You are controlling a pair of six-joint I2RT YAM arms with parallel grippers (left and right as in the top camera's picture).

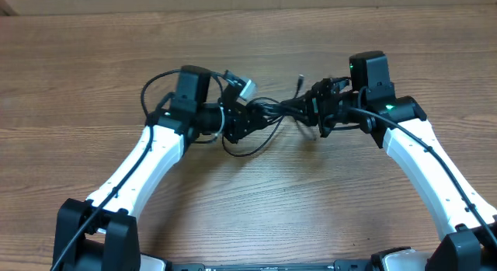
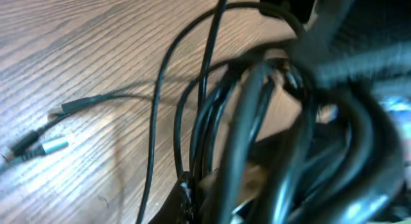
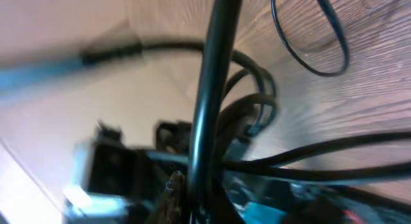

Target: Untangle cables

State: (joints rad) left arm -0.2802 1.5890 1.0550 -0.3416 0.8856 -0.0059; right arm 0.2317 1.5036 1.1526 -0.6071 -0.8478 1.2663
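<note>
A tangle of thin black flexible cables [image 1: 281, 109] hangs well above the middle of the brown wood-grain table [image 1: 248, 217], strung as a short, thick bundle between the two grippers. The white-and-black left arm [image 1: 136, 166] reaches forward from the near edge and bends inward at its wrist, so that the left gripper [image 1: 242, 120] points sideways into the left end of the tangle, its fingers pressed together on the strands there. The white-and-black right arm [image 1: 423, 158] mirrors that pose from the other side, elbow out and wrist turned inward, and the right gripper [image 1: 320, 109] is clamped on the right end of the tangle. A slack loop droops from the tangle toward the near side by the left gripper, and one strand end sticks up on the far side. In the left wrist view the cables [image 2: 257, 128] crowd the lens, with loose plugs [image 2: 50, 146] dangling in the air left of the tangle. In the right wrist view the cables [image 3: 212, 89] are blurred, with one loop [image 3: 314, 54] hanging in the air beyond the tangle.
</note>
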